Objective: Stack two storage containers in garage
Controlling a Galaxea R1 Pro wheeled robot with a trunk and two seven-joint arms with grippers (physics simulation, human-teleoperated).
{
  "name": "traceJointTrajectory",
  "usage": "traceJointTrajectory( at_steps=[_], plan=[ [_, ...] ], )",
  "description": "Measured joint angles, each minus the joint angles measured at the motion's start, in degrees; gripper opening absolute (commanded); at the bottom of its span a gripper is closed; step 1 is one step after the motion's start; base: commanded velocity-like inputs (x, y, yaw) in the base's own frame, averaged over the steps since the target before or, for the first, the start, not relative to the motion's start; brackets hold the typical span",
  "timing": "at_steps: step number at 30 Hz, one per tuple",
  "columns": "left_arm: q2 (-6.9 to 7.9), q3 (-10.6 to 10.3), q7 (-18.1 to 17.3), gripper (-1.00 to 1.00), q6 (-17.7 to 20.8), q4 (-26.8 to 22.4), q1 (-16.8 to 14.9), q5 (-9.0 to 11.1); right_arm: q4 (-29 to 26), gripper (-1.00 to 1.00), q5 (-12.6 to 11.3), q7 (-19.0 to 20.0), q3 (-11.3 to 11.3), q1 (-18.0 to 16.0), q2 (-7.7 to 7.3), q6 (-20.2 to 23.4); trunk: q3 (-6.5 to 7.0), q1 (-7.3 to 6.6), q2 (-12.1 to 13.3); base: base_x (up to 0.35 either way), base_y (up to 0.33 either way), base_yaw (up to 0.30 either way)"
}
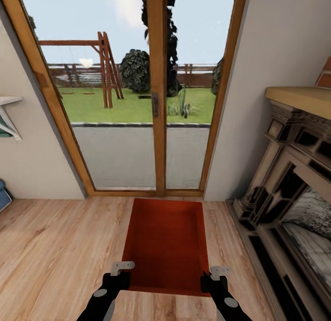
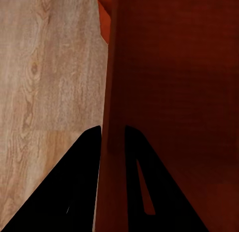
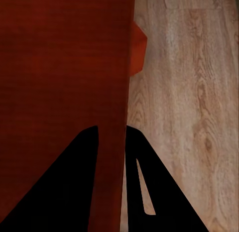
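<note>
Early stage: the storage container [image 1: 168, 243] is in the living room before the glass doors [image 1: 156, 95]. Left gripper [image 2: 112, 137] and right gripper [image 3: 111, 137] apparently clamp its side walls. Garage stacking remains.

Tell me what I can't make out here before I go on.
- Second bin: cannot tell where it is.
- Bin near rim, head view: corners covered by left pincer and right pincer.
- Fireplace: cut off by the head view's right edge.
- Bin underside: hidden above the floor.
</note>
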Motion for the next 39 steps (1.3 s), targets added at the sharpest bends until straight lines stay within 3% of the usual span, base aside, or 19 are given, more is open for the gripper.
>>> traceJointTrajectory(
  at_steps=[15,39],
  plan=[
    [0.00,0.00,0.00,-1.00,-0.01,0.01,0.00,0.01,0.00,-1.00,0.00,0.01,-0.02,0.00,0.00,0.01,3.83,-3.30,6.04,0.000,0.000,0.172],
    [-0.01,-0.01,0.00,-1.00,0.00,0.04,-0.01,0.01,-0.01,-1.00,-0.08,0.01,-0.03,0.03,0.00,0.01,3.90,-3.31,6.07,0.000,0.000,0.003]
  ],
)
